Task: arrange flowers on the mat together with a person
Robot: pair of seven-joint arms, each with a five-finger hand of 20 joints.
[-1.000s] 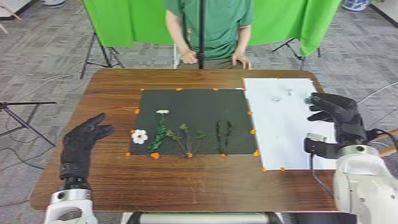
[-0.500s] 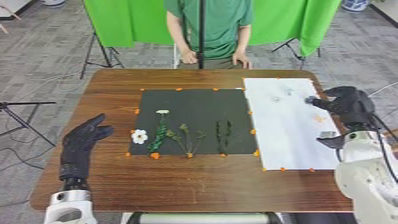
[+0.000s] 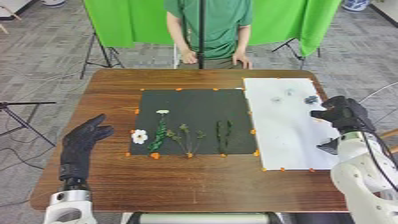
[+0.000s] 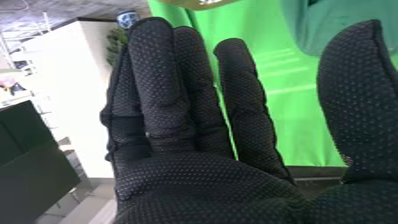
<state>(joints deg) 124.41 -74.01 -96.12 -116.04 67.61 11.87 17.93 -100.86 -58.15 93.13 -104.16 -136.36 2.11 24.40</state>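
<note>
In the head view my right hand [image 3: 343,114] is over the right edge of the white sheet [image 3: 282,130], fingers straight and open. A dark blue-grey flower [image 3: 311,99] lies just beyond its fingertips, with pale flowers [image 3: 290,92] farther left. The dark mat [image 3: 191,102] holds a white flower [image 3: 139,136], a white bloom [image 3: 163,111] on a leafy green stem [image 3: 158,137], branching sprigs [image 3: 186,137] and two dark green stems [image 3: 224,136]. My left hand [image 3: 82,141] is left of the mat, relaxed and open. In the right wrist view my right hand [image 4: 200,182] has straight fingers, holding nothing.
A person's hands [image 3: 240,59] rest at the far edge of the wooden table [image 3: 191,182], away from the flowers. A dark vertical pole stands in front of the person. Orange markers [image 3: 155,156] line the mat and the sheet.
My right hand has shifted toward the near side of the table. The dark flower beside its fingertips half a second ago stands apart from them. My left hand and the mat's flowers have not moved.
</note>
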